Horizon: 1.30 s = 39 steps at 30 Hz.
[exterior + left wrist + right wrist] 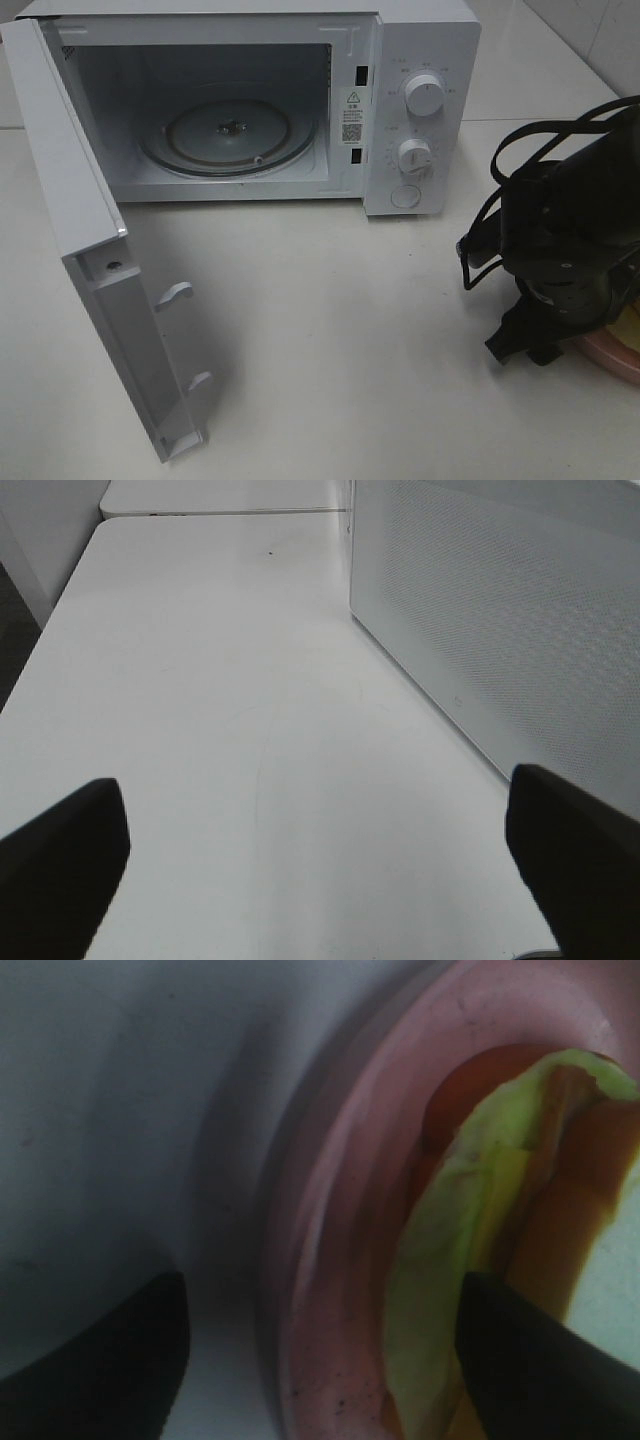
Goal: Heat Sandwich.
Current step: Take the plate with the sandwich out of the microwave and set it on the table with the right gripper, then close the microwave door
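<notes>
The sandwich (470, 1220), with green lettuce and red and tan layers, lies on a round pink plate (340, 1210). My right gripper (320, 1360) is open and very low over the plate's rim: one finger (100, 1360) is outside over the table, the other (540, 1360) is over the sandwich. In the high view the right arm (560, 240) covers most of the plate (612, 358) at the right edge, and the sandwich is mostly hidden there. My left gripper (320, 850) is open and empty above the table, beside the microwave's outer wall (500, 610).
The white microwave (420, 100) stands at the back with its door (110, 290) swung wide open to the left. Its glass turntable (228, 130) is bare. Black cables (520, 160) loop off the right arm.
</notes>
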Motion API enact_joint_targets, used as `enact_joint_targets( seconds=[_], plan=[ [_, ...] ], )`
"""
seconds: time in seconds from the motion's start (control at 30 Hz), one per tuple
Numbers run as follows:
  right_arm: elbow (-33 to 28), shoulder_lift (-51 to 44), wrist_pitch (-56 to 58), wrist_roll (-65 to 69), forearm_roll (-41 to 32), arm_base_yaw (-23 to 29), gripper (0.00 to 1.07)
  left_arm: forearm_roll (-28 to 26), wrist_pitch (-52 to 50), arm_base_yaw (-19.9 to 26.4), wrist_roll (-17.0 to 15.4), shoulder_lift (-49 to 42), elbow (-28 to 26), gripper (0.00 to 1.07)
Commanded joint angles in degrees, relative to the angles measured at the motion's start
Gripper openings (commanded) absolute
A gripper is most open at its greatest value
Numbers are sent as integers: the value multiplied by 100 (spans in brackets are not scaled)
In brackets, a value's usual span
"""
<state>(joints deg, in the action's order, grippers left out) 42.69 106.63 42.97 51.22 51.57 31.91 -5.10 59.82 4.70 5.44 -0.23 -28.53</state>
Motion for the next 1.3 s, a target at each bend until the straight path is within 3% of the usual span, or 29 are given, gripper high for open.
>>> enact_joint_targets(
  seconds=[0.03, 0.4, 0.53, 1.07, 1.3],
  plan=[
    [-40, -143, -286, -143, -327, 6, 76, -17, -40, -46, -17, -149, 17, 97],
    [-40, -1037, -155, -705, -888, 6, 76, -17, -40, -46, -17, -149, 17, 97],
    [-40, -1650, -126, -1346, -1576, 6, 76, -17, -40, -46, -17, -149, 17, 97],
    [-40, -3644, 630, -3260, -3231, 6, 75, -17, -40, -46, -17, -149, 17, 97],
    [-40, -4933, 1186, -3936, -3908, 6, 75, -17, -40, -46, -17, -149, 17, 97]
  ],
)
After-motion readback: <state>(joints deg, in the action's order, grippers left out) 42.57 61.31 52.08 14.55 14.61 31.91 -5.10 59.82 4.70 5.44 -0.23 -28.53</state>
